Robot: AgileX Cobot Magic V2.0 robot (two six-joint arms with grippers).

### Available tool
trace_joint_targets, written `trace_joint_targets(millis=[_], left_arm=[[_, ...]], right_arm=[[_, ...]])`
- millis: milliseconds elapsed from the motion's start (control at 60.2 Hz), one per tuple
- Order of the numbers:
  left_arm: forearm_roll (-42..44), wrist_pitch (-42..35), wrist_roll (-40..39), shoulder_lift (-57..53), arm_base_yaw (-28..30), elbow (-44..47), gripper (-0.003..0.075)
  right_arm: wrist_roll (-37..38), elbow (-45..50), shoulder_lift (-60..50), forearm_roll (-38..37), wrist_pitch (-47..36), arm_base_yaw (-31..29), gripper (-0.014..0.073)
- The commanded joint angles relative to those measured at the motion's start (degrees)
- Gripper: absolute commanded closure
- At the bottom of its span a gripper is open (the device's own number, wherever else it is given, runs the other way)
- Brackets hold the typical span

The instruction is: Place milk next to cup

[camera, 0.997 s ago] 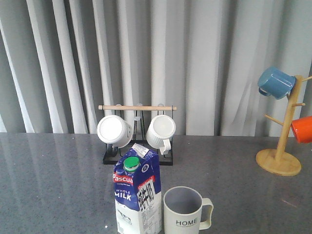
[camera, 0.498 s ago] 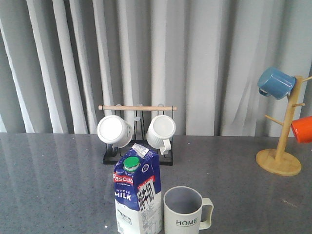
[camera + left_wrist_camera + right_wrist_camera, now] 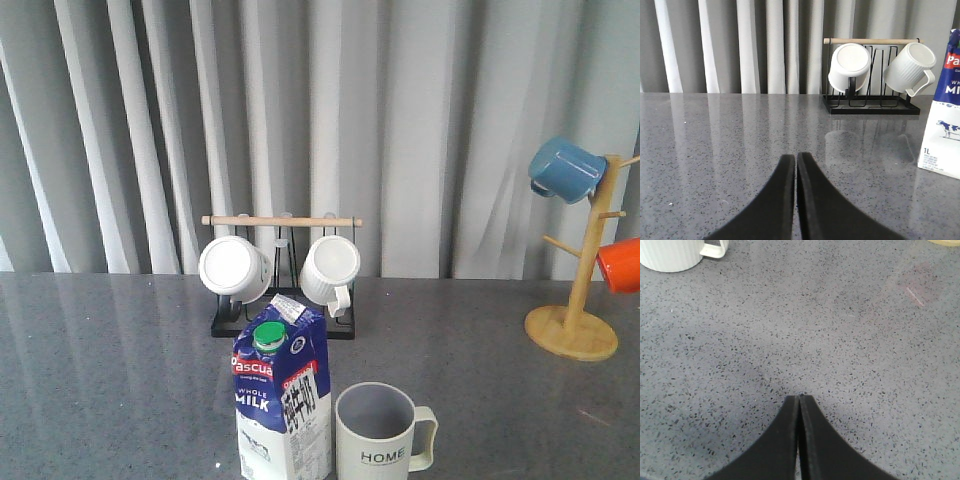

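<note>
The milk carton point(image 3: 283, 400), blue and white with a green cap, stands upright on the grey table at the front centre. Right beside it on its right stands the pale grey "HOME" cup point(image 3: 379, 433), handle to the right. The carton's side also shows in the left wrist view point(image 3: 944, 125); the cup's base and handle show in the right wrist view point(image 3: 677, 252). My left gripper point(image 3: 796, 156) is shut and empty, low over the table, left of the carton. My right gripper point(image 3: 800, 398) is shut and empty over bare table. Neither gripper shows in the front view.
A black wire rack with a wooden bar point(image 3: 282, 221) holds two white mugs point(image 3: 233, 268) point(image 3: 330, 270) behind the carton. A wooden mug tree point(image 3: 575, 320) at the right carries a blue mug point(image 3: 565, 169) and an orange mug point(image 3: 620, 265). Curtains hang behind the table.
</note>
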Motion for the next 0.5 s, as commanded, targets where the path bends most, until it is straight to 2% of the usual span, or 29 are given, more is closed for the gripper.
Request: trace_joint_targets(millis=[0, 482], left_arm=[[-2.2, -4.5, 3.2, -0.6, 0.1, -1.3, 0.0726], [-3.5, -4.0, 3.9, -0.6, 0.1, -1.3, 0.0726]], right_arm=[[0.1, -1.4, -0.1, -1.5, -2.6, 0.0, 0.0598], [0.1, -1.4, -0.1, -1.5, -2.6, 0.0, 0.0598]])
